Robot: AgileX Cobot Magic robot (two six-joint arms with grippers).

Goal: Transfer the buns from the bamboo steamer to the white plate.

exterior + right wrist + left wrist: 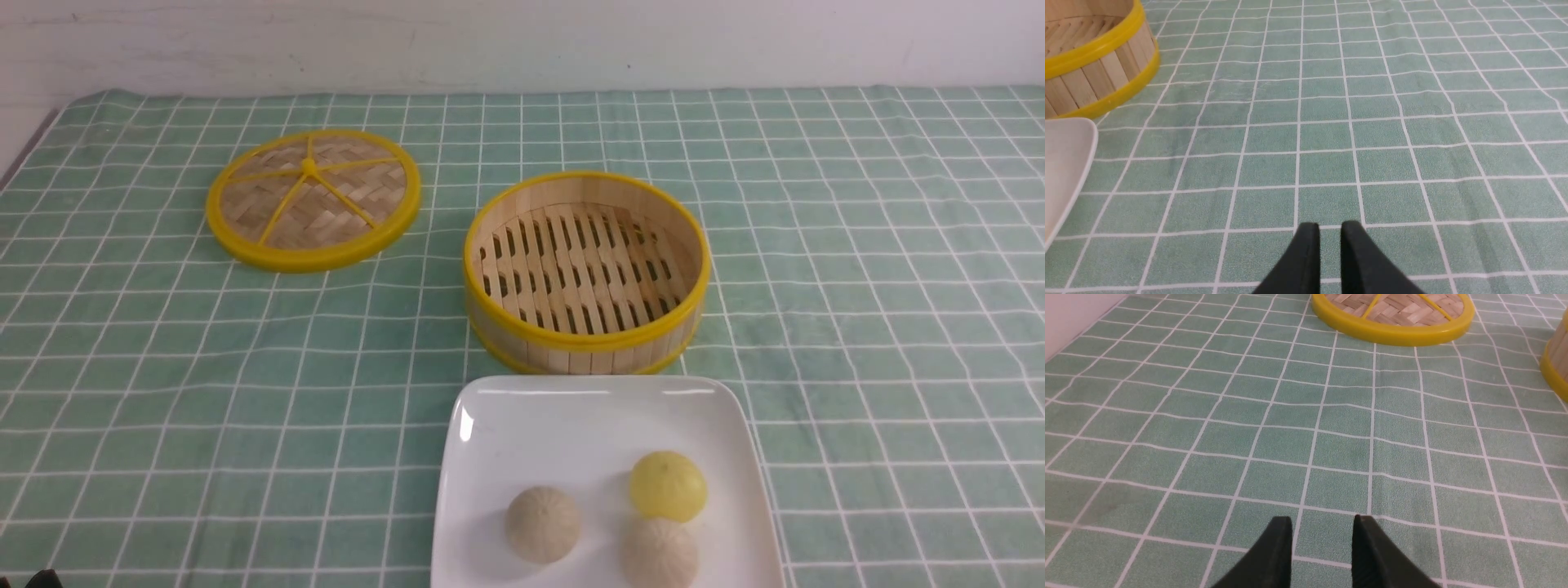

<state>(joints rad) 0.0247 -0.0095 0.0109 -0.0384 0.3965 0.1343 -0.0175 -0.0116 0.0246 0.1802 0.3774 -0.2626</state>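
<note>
The left end effector [1323,528] hangs low over the green checked cloth [163,367] on the table, its fingers a moderate gap apart and holding nothing. Farther back on the left lies the woven lid [313,198], flat on the cloth. To its right stands the bamboo steamer [585,269], its slatted floor bare. Just in front of it sits the white plate [522,433], bearing a greyish-tan bun [543,523], the yellow bun [668,486] and, touching it, the cream bun [660,554]. The right end effector [1329,232] hovers over bare cloth right of the plate, its fingers only narrowly parted, gripping nothing.
</note>
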